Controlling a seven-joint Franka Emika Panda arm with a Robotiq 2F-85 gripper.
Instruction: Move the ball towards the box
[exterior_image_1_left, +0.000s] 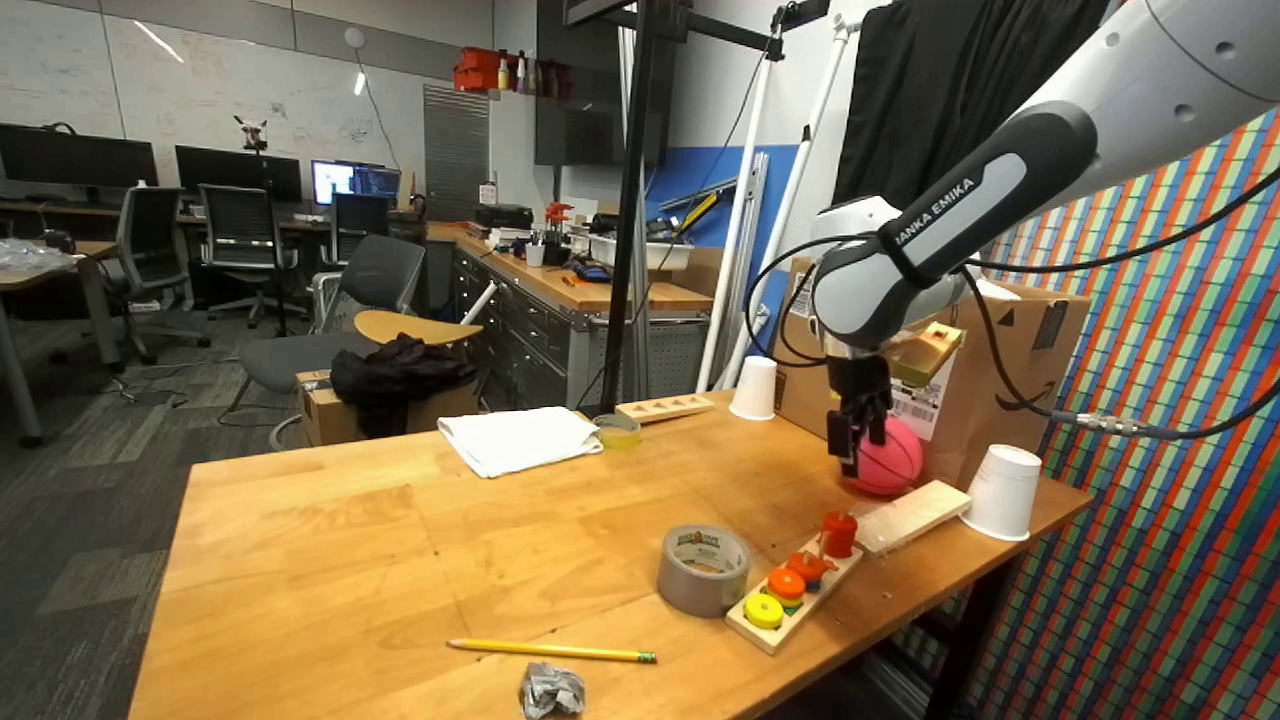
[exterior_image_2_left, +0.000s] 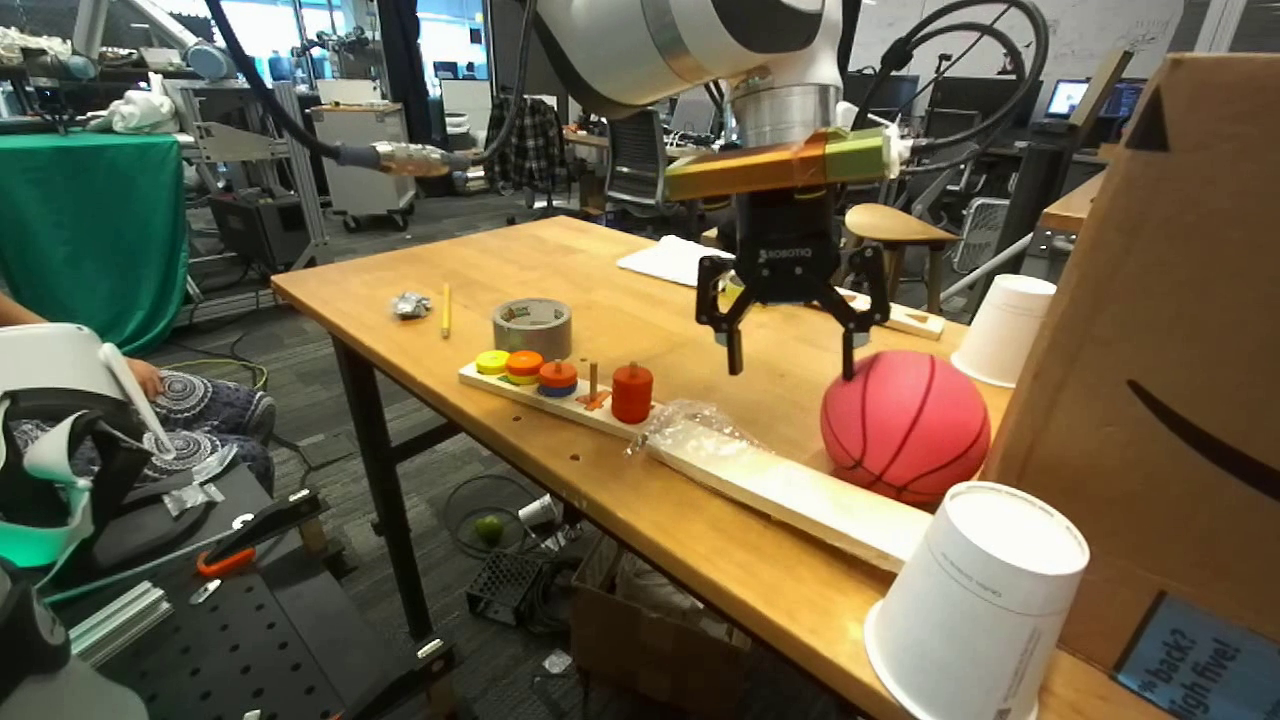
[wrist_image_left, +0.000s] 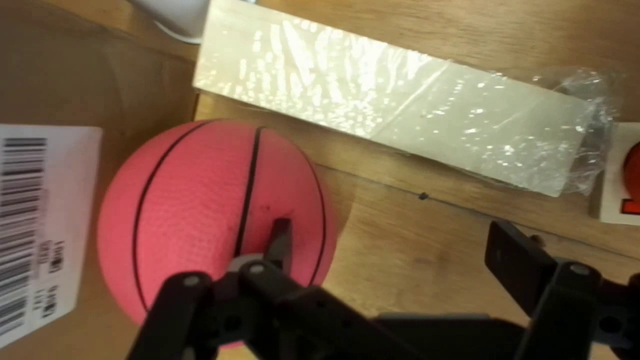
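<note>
The pink ball (exterior_image_1_left: 897, 463) with black lines rests on the wooden table against or very near the large brown cardboard box. It also shows in an exterior view (exterior_image_2_left: 905, 425) and in the wrist view (wrist_image_left: 200, 195). The cardboard box (exterior_image_1_left: 1010, 375) stands upright at the table's end and also shows in an exterior view (exterior_image_2_left: 1150, 330) and in the wrist view (wrist_image_left: 75, 90). My gripper (exterior_image_2_left: 792, 366) is open and empty, fingers down. One finger is at the ball's upper side, the other is over the table away from the box. Whether that finger touches the ball is unclear.
A plastic-wrapped wooden block (exterior_image_2_left: 790, 490) lies beside the ball. White cups (exterior_image_2_left: 980, 600) (exterior_image_1_left: 754, 388) stand near the box. A peg toy (exterior_image_1_left: 797, 592), duct tape (exterior_image_1_left: 704, 570), a pencil (exterior_image_1_left: 550, 651), crumpled foil (exterior_image_1_left: 551, 690) and a white cloth (exterior_image_1_left: 520, 440) lie farther off.
</note>
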